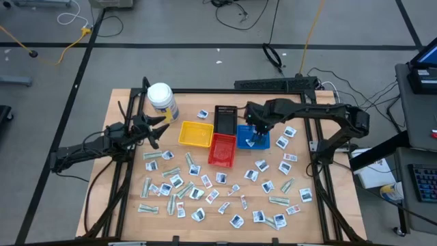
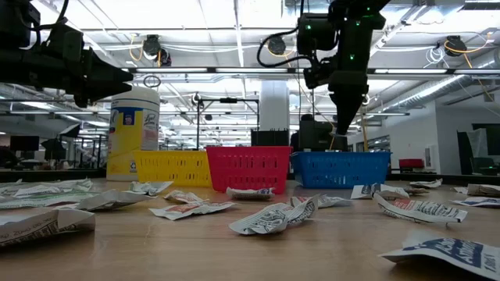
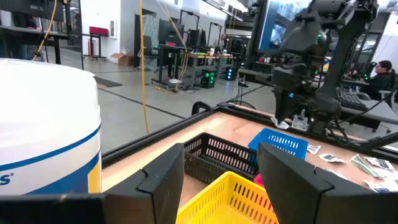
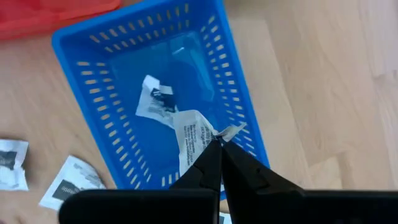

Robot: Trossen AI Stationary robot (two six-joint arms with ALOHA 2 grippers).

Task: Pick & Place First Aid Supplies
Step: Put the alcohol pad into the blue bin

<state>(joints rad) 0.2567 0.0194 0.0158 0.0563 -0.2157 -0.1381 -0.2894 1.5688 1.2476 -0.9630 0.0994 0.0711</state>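
Note:
My right gripper [image 4: 219, 144] is shut on a white printed packet [image 4: 193, 134] just above the blue tray [image 4: 93, 50]; it also shows in the high view [image 1: 255, 134] and the low view [image 2: 341, 131]. Another white packet [image 4: 158, 102] lies flat on the tray's floor. Many more first aid packets [image 1: 205, 191] lie flat across the near half of the table. My left gripper [image 3: 221, 168] is open and empty, held above the table beside the white jar [image 1: 162, 99], left of the yellow tray [image 1: 196, 134]. My right gripper pinches the white packet by an edge near one corner [image 4: 213, 135], only at the fingers' free ends. The fingers come from above, pointing down. The packet hangs below them over the blue tray; whether its lower end touches the tray floor cannot be told.
The yellow, red [image 1: 222, 149], black [image 1: 226, 117] and blue [image 1: 266, 140] trays stand close together at the table's middle. The white jar with a yellow label [image 2: 134, 133] stands at the far left. Bare wood lies at the table's far right [image 1: 300, 113].

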